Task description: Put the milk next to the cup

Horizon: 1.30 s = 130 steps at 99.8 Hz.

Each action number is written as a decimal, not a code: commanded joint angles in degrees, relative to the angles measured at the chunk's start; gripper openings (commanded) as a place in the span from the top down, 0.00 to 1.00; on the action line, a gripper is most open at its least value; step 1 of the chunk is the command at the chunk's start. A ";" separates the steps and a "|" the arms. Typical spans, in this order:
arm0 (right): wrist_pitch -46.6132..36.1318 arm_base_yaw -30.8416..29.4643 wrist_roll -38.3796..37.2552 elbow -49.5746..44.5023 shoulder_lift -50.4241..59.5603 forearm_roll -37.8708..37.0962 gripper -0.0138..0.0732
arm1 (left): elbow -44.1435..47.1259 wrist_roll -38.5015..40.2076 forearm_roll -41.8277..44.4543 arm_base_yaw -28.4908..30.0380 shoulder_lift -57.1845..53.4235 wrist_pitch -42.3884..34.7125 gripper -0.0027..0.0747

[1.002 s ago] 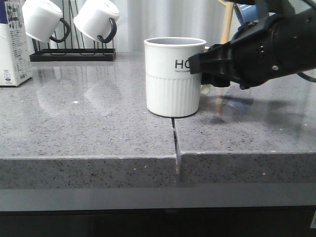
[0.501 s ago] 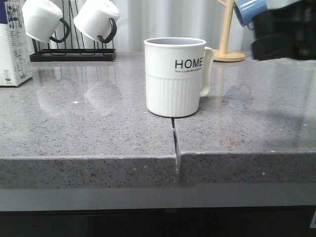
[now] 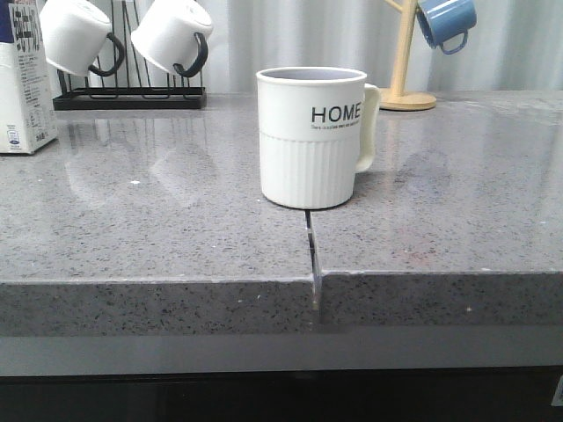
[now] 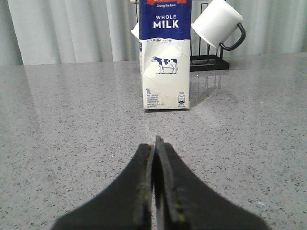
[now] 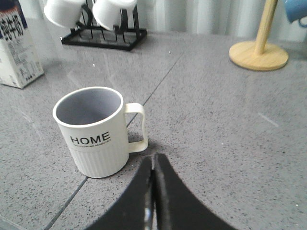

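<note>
The cup [image 3: 311, 136], off-white with "HOME" in black and a ribbed lower half, stands mid-counter near the front edge, handle to the right. It also shows in the right wrist view [image 5: 94, 130]. The milk [image 3: 25, 75] stands upright at the far left, cut by the frame edge. In the left wrist view the milk [image 4: 164, 55] stands some way ahead of my left gripper [image 4: 155, 143], which is shut and empty. My right gripper [image 5: 154, 160] is shut and empty, some way from the cup and raised above the counter. Neither arm shows in the front view.
A black rack [image 3: 129, 97] with two white black-handled mugs [image 3: 167, 33] stands at the back left, close behind the milk. A wooden mug tree [image 3: 406, 61] with a blue mug [image 3: 446, 23] stands at the back right. A seam [image 3: 310, 230] runs through the grey counter under the cup.
The right arm, which was at the cup's handle a second ago, has pulled up and away to the right and left the front view. The cup and milk have not moved.
</note>
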State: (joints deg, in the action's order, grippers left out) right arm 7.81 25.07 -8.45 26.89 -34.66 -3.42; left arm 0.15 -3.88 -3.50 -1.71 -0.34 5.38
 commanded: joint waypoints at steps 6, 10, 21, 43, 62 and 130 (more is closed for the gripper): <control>-2.31 -0.33 0.07 -2.79 8.28 -0.84 0.92 | 2.39 0.50 -0.03 0.18 -1.84 -4.38 0.99; -2.03 -0.33 0.07 -4.25 10.97 -0.80 0.92 | 2.39 0.50 -0.03 0.18 -1.84 -4.38 0.99; -1.60 -0.33 0.07 -7.38 17.38 -0.78 0.92 | 2.39 0.50 -0.03 0.18 -1.84 -4.48 0.99; 5.96 -0.33 0.07 -9.11 26.13 -0.78 0.92 | 2.39 0.50 -0.03 0.18 -1.84 -4.48 0.99; 6.52 -0.33 0.07 -9.11 26.70 -0.78 0.92 | 2.16 0.50 0.56 0.18 -1.84 -6.07 0.99; 6.52 -0.33 0.07 -9.11 26.70 -0.78 0.92 | -24.89 -1.13 0.76 0.18 20.39 10.74 0.94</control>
State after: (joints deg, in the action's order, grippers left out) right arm 18.33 25.07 -8.45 16.33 -7.36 -3.63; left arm -20.29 -5.18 -2.60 -1.71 14.87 19.55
